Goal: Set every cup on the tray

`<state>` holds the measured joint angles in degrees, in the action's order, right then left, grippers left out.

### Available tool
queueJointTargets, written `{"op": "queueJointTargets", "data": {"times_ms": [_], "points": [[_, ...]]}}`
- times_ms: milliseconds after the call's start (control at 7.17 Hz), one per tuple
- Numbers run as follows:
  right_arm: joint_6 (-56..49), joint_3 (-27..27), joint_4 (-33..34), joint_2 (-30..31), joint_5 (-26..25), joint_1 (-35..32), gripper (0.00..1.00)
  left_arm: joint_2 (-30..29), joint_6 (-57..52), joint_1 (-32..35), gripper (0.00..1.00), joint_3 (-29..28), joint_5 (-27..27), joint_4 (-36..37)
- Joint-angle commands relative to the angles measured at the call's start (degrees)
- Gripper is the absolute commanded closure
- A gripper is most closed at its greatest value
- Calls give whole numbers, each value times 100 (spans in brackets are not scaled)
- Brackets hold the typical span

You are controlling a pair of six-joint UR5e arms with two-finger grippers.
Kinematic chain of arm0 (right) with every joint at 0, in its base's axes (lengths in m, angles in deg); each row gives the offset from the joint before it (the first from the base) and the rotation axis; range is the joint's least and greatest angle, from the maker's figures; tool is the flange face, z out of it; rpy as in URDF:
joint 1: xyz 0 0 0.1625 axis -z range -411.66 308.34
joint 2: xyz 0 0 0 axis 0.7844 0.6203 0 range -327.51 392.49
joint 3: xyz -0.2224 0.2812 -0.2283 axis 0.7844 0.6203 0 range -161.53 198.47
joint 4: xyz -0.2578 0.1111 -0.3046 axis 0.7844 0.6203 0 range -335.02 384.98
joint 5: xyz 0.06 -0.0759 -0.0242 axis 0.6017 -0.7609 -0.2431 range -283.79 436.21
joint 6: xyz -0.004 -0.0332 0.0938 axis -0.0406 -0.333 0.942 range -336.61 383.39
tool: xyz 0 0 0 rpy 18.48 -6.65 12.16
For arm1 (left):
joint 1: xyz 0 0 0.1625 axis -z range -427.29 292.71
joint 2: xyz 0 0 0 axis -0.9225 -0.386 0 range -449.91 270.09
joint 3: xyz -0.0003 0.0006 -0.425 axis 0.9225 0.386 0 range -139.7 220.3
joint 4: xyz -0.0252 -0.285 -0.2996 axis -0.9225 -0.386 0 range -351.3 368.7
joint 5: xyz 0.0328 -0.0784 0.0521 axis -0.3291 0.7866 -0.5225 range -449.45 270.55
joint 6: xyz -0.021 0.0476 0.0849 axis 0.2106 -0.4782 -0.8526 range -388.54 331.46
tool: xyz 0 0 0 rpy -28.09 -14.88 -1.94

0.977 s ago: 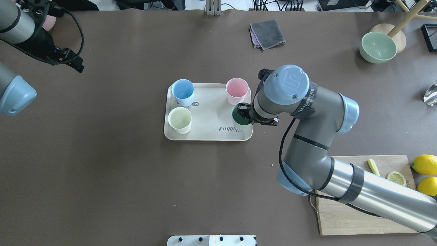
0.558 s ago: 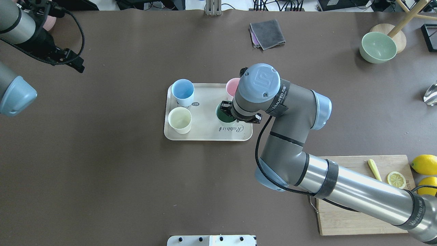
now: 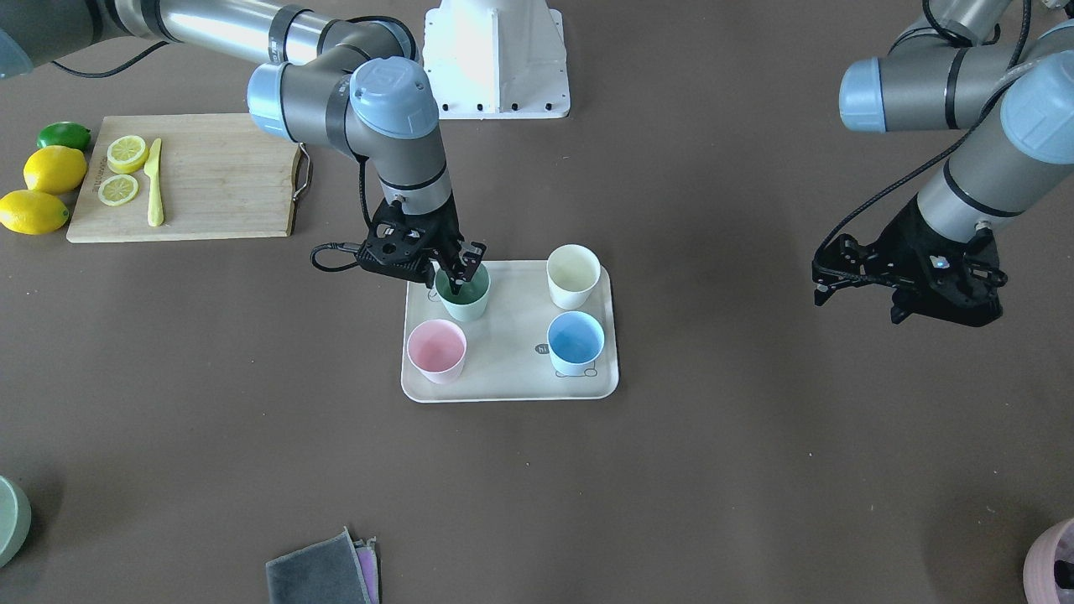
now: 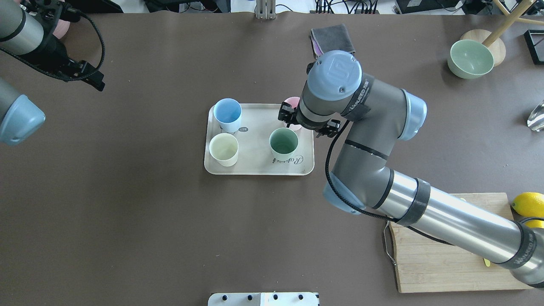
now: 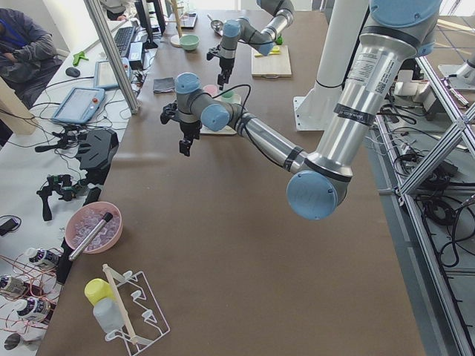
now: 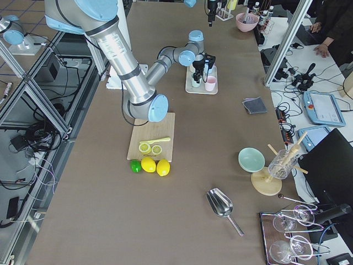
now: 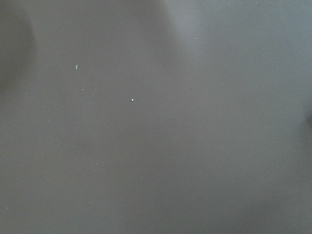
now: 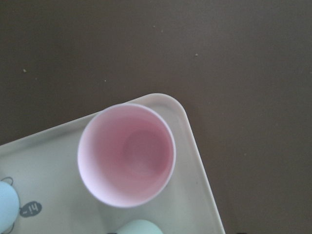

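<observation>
The beige tray (image 4: 255, 166) holds four cups: blue (image 4: 227, 111), cream-white (image 4: 223, 148), mint green (image 4: 284, 142) and pink (image 4: 291, 102), the pink one half hidden under my right wrist. In the front view the same tray (image 3: 512, 382) and cups show: pink (image 3: 436, 346), blue (image 3: 576, 337), cream-white (image 3: 573, 270), mint green (image 3: 466, 304). My right gripper (image 3: 461, 267) is open just above the mint green cup's rim and holds nothing. The right wrist view looks down into the pink cup (image 8: 126, 153). My left gripper (image 3: 821, 281) hovers open and empty far off to the side.
A wooden cutting board (image 3: 185, 176) with lemon slices and whole lemons (image 3: 50, 168) lies near my right arm's base. A folded grey cloth (image 4: 333, 40) and a pale green bowl (image 4: 469, 57) sit at the far edge. A pink bowl (image 3: 1053, 562) is at the corner.
My right gripper carried the mint green cup leftward over the tray, let go of it beside the "Rabbit" script, and moved up and back over the pink cup. The left arm stayed still.
</observation>
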<state>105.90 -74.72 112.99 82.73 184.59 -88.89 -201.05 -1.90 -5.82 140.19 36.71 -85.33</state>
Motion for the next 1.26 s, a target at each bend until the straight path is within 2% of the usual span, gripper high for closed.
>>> {"op": "queueJointTargets", "data": {"times_ms": [0,140,279,558,698,837,1116], "points": [[-1799,-635,715,578,961,-1141,0,354,-54,84,2,239,14,16],[-3157,-1039,848,1287,1339,-1904,0,662,-324,250,2,432,23,34],[-4694,-1305,980,2086,1709,-2703,0,1013,-1153,669,2,452,32,78],[-7280,-1325,982,3363,1844,-3935,0,1760,-2359,1609,2,417,364,78],[-8224,-1273,982,3908,2183,-4620,0,2077,-2853,1997,2,408,400,78],[-8469,-1229,973,4436,2422,-5141,0,2323,-3171,2235,2,416,401,78],[-8541,-1228,929,5282,2258,-5409,0,2824,-3646,2387,2,382,174,17]]}}
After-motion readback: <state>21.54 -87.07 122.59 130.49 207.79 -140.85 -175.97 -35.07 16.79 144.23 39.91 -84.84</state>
